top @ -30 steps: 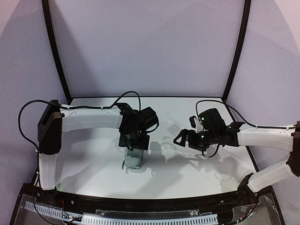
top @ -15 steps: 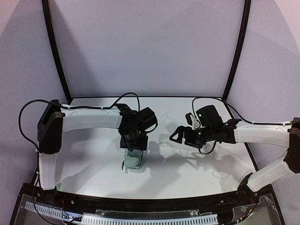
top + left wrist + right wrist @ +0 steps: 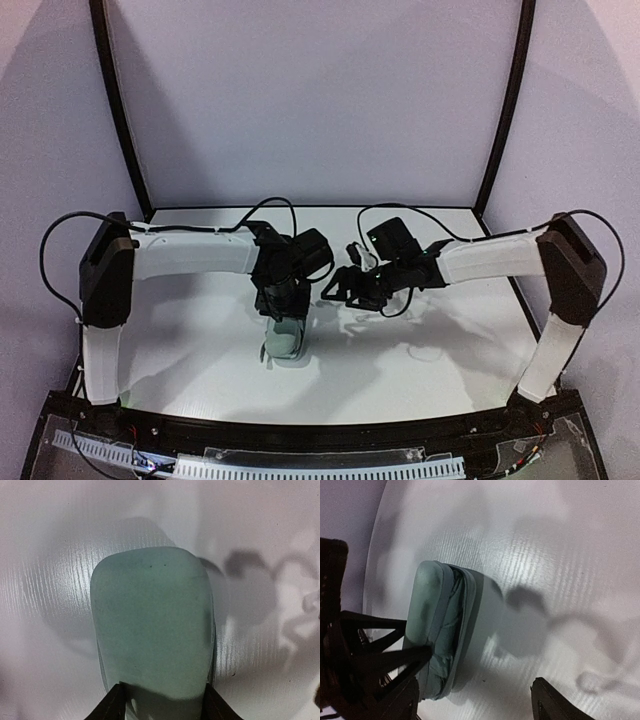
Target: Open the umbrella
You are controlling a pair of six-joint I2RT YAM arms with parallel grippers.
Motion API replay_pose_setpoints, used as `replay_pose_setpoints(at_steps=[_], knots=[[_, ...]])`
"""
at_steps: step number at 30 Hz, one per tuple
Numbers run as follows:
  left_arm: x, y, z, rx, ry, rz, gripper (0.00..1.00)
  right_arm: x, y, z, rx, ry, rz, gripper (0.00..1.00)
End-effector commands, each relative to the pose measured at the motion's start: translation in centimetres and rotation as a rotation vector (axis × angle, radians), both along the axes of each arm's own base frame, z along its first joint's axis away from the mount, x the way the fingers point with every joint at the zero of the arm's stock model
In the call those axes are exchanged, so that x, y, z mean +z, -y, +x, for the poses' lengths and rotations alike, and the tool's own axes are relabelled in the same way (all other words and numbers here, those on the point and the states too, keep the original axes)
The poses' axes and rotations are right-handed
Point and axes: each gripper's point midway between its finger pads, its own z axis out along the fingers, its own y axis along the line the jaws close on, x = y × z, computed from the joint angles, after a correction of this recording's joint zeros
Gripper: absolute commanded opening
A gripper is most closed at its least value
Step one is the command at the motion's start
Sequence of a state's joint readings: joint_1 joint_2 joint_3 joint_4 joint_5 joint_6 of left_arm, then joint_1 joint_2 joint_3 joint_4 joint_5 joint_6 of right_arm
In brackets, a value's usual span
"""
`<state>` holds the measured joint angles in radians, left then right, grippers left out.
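Observation:
A pale mint oval hard case (image 3: 283, 342) lies on the white table, just left of centre. In the right wrist view its two shells stand slightly apart, and the umbrella's folded mint fabric (image 3: 441, 635) shows in the gap. The shaft and handle are hidden. My left gripper (image 3: 283, 312) comes down on the case's far end. In the left wrist view its black fingertips (image 3: 116, 706) press against both sides of the upper shell (image 3: 152, 625). My right gripper (image 3: 336, 288) hovers just right of the case, open, and its jaws (image 3: 475, 705) hold nothing.
The white table (image 3: 420, 350) is ringed by pale purple walls with black corner poles (image 3: 500, 110). A black rail with cable ducts (image 3: 300, 462) runs along the near edge. Loose cables loop above both wrists. The left gripper's dark fingers (image 3: 375, 655) cross the right wrist view.
My right arm has swung left across the table to just beside the case, and its jaws have narrowed a little. The left jaws have closed in onto the case's sides.

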<state>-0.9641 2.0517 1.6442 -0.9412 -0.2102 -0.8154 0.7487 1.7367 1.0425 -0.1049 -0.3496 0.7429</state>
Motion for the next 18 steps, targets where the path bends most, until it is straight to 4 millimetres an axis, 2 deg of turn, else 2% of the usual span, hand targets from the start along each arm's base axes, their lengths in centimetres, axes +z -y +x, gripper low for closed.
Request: replay_pose_setpoints(at_steps=[1, 5, 6, 9, 13, 18], knots=[[-0.2, 0.2, -0.4, 0.002, -0.021, -0.037, 0.50, -0.7, -3.3, 0.3, 0.052, -0.075, 0.073, 0.72], [-0.2, 0.3, -0.4, 0.008, -0.023, -0.058, 0.49, -1.5, -5.5, 0.6, 0.094, -0.114, 0.103, 0.63], [-0.2, 0.4, -0.5, 0.011, -0.026, -0.065, 0.49, -2.3, -5.7, 0.5, 0.100, -0.135, 0.090, 0.60], [0.0, 0.5, -0.5, 0.015, -0.024, -0.079, 0.49, -3.0, -6.8, 0.3, 0.127, -0.155, 0.092, 0.51], [0.5, 0.4, -0.5, 0.023, -0.011, -0.102, 0.49, -4.9, -7.1, 0.1, 0.119, -0.206, 0.065, 0.35], [0.8, 0.3, -0.4, 0.033, -0.004, -0.127, 0.49, -6.2, -7.4, -0.2, 0.111, -0.247, 0.064, 0.27]])
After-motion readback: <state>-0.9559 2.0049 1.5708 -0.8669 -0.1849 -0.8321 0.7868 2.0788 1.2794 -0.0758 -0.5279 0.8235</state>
